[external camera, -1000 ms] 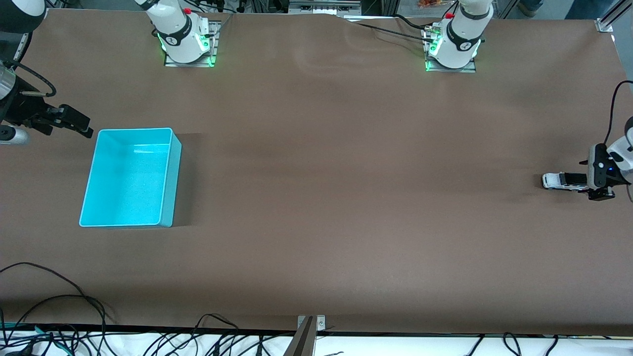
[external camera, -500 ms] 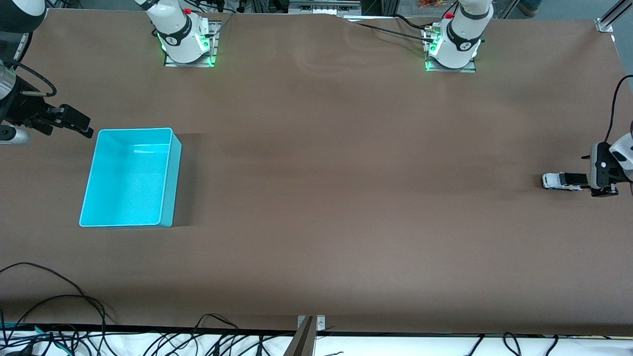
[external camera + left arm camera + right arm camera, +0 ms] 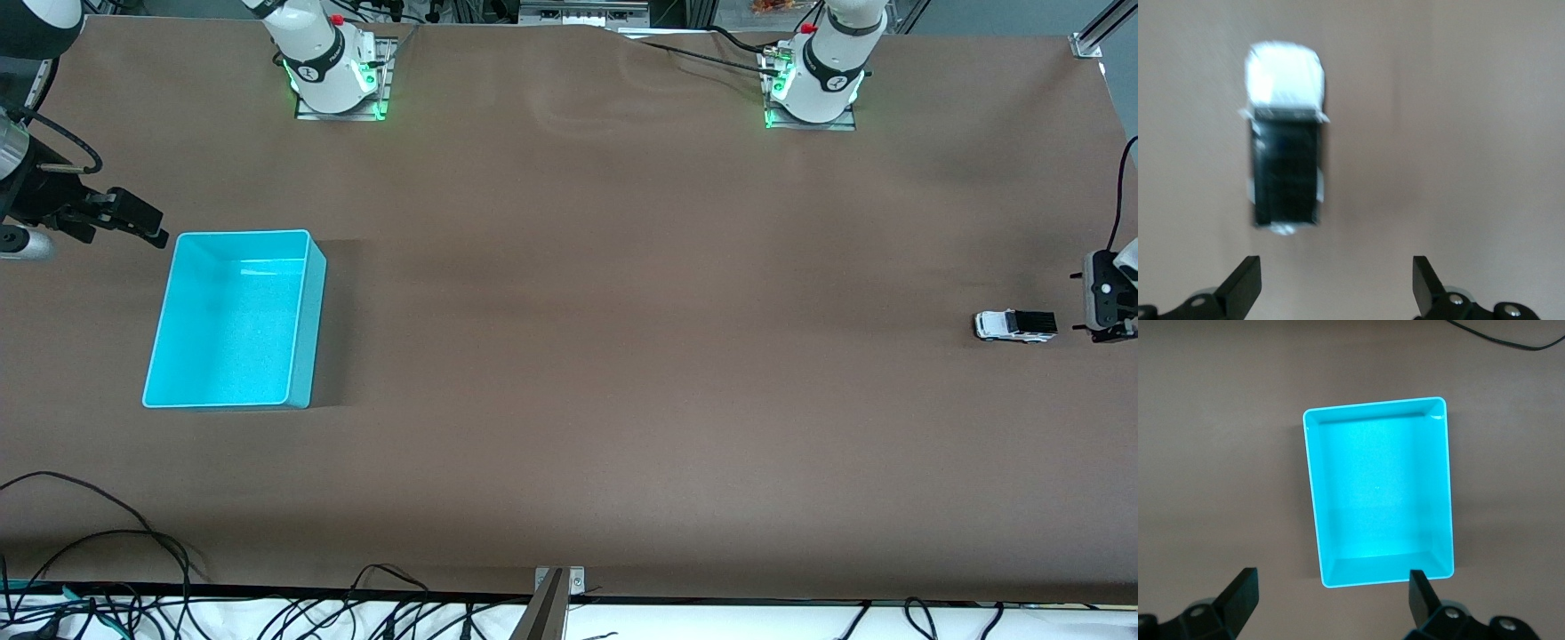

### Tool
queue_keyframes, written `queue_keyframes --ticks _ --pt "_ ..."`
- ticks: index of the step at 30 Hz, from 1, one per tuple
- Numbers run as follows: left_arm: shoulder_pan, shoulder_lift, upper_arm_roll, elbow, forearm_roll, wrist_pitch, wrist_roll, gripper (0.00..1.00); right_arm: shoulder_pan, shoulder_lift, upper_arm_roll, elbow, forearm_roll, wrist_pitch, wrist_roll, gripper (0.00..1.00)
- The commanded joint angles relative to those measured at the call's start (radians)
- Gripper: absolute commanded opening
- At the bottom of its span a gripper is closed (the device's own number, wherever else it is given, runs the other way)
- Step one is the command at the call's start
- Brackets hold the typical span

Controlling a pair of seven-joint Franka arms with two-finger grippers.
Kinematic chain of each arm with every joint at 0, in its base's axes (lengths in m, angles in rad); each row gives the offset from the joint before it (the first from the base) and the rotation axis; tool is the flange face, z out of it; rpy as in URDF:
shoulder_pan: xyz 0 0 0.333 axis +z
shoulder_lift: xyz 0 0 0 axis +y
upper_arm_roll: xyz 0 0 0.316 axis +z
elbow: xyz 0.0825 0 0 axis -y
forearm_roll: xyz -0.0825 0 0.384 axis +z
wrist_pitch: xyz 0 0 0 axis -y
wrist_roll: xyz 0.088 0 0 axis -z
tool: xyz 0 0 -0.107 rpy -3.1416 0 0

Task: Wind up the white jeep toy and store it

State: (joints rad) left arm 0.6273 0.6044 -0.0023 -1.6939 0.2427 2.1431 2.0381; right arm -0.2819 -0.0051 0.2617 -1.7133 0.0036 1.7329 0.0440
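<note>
Even overhead light left soft shadows beside the cyan bin [image 3: 233,318], while the white jeep toy [image 3: 1285,137] looked blurred.

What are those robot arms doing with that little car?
The left gripper has backed away from the white jeep toy, fingers open. The jeep sits alone on the table at the left arm's end. The right gripper waits, open, beside the cyan bin, which holds nothing yet.

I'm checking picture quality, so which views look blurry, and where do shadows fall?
Left wrist view: the white jeep toy is soft and smeared. Front view: crisp, with a shadow beside the cyan bin toward the left arm's end. Right wrist view: sharp and evenly lit.
</note>
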Motion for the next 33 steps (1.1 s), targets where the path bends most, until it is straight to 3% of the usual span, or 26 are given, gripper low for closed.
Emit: queue_keyframes --ticks 1,33 --pt "0.026 0.052 -0.010 0.011 0.032 0.014 0.013 1.00 -0.003 -0.006 0.004 0.011 0.018 -0.012 0.004 1.00" --pt "-0.003 0.060 -0.036 0.016 0.017 0.009 0.007 1.00 -0.003 -0.006 0.002 0.011 0.018 -0.013 0.004 1.00"
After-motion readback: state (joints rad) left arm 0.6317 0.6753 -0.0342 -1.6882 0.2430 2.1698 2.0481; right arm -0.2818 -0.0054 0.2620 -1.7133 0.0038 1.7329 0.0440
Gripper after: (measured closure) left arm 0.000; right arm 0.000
